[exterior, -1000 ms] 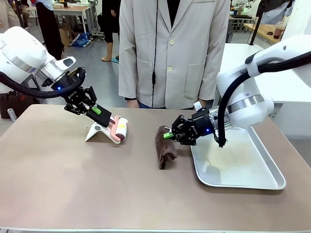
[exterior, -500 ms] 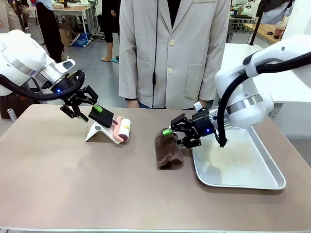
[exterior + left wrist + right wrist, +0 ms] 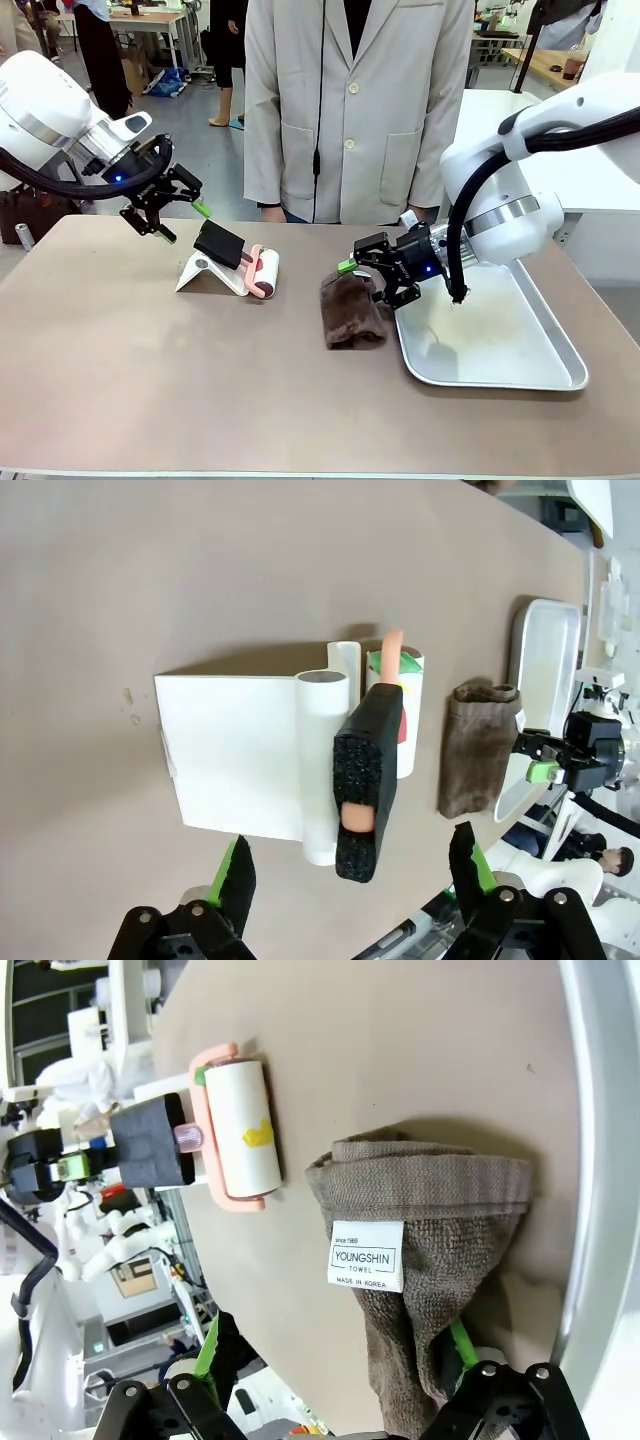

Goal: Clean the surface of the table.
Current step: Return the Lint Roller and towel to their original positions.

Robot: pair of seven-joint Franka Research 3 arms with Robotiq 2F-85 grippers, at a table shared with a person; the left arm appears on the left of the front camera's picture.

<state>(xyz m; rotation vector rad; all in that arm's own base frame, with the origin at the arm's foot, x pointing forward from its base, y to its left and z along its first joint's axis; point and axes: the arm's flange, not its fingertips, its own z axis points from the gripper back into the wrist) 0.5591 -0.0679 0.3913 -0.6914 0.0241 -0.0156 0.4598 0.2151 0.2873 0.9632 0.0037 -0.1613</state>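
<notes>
Counter [image 3: 120,380], one, taupe-brown, carrying every item listed. Lint roller [image 3: 262,272], one, on its white stand [image 3: 200,272] toward the far left edge; released a moment ago by the left hand [image 3: 170,212], which has drawn back with jaws spread, empty. Towel [image 3: 350,315], one, brown, lying mid-counter against the metal tray [image 3: 520,370]; the right hand [image 3: 378,275] has just let it drop and hangs above it, jaws apart. Judgement: wiping finished; both tools set down. Person, one, at the far edge.
</notes>
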